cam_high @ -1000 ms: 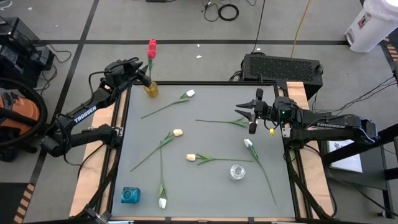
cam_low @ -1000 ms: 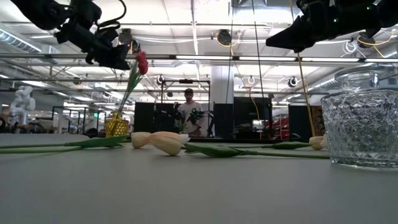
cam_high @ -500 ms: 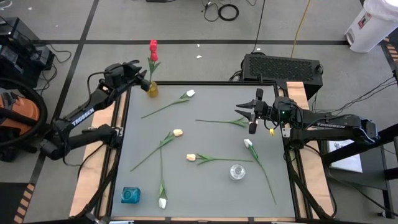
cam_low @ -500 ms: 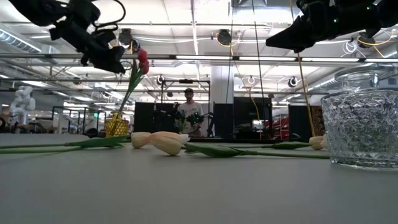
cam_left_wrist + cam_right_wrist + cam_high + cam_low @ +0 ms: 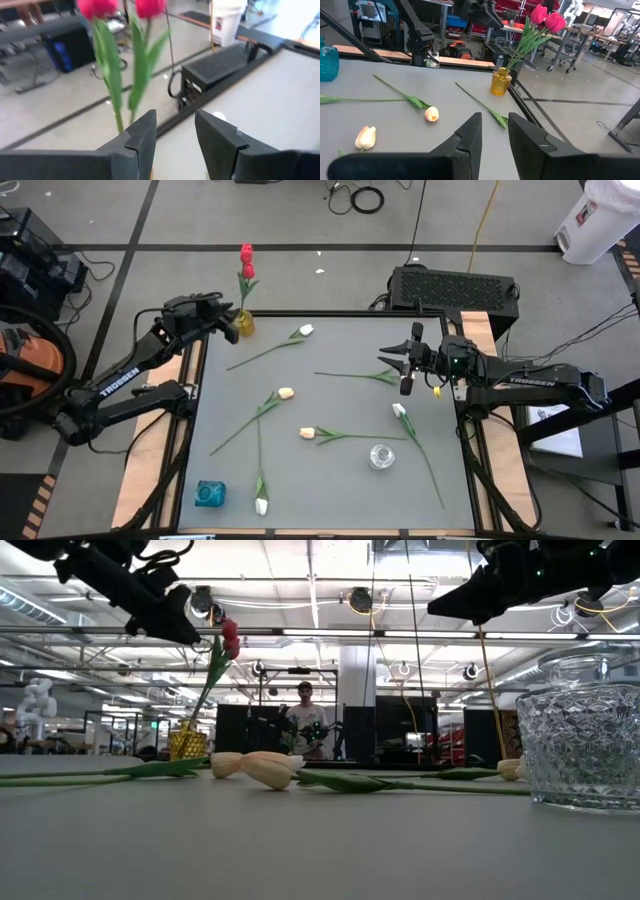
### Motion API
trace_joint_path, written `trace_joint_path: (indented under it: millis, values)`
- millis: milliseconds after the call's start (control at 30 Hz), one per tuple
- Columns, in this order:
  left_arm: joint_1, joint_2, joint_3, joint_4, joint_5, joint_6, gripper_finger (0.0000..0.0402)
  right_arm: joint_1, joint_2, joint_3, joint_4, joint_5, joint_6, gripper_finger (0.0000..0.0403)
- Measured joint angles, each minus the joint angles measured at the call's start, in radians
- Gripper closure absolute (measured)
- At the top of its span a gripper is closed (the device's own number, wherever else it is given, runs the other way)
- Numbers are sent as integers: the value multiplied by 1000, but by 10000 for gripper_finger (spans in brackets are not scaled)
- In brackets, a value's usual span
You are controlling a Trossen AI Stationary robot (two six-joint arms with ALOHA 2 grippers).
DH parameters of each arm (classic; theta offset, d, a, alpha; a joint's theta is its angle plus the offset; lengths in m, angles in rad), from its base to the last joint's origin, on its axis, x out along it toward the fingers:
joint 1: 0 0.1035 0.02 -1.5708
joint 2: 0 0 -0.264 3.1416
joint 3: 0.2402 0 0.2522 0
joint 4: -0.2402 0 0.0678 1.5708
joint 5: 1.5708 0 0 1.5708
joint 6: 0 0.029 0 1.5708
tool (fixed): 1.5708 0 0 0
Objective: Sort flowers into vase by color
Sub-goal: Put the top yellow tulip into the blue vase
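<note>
the empty, parted left gripper (image 5: 174,137) hung just short of two blurred red tulips (image 5: 122,10), their amber glass vase (image 5: 243,324) hidden below its fingers.

Robotics lab or workshop hall. Exposed ceiling trusses (image 5: 330,630) with strip lights, concrete floor (image 5: 300,215) marked with dark tape, loose cable coil (image 5: 367,198), a white humanoid robot (image 5: 36,705) and equipment racks (image 5: 400,735) behind.

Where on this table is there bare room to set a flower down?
The near right corner, right of the clear glass jar, is bare, as is the near edge between it and the white tulip by the blue vase. The far strip between the yellow vase and the right tool is mostly open. The middle is crowded with flowers.
</note>
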Motion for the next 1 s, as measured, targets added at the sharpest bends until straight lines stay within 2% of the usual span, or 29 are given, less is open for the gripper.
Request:
trace_joint_path:
  millis: [600, 1000]
  values:
    - [-250, 0, 0, -176, 0, -132, 258, 0, 0, 0, -49, 0, 13, 316]
    - [-452, 10, 0, -167, -1, -238, 258, 0, 0, 0, -52, 0, 12, 316]
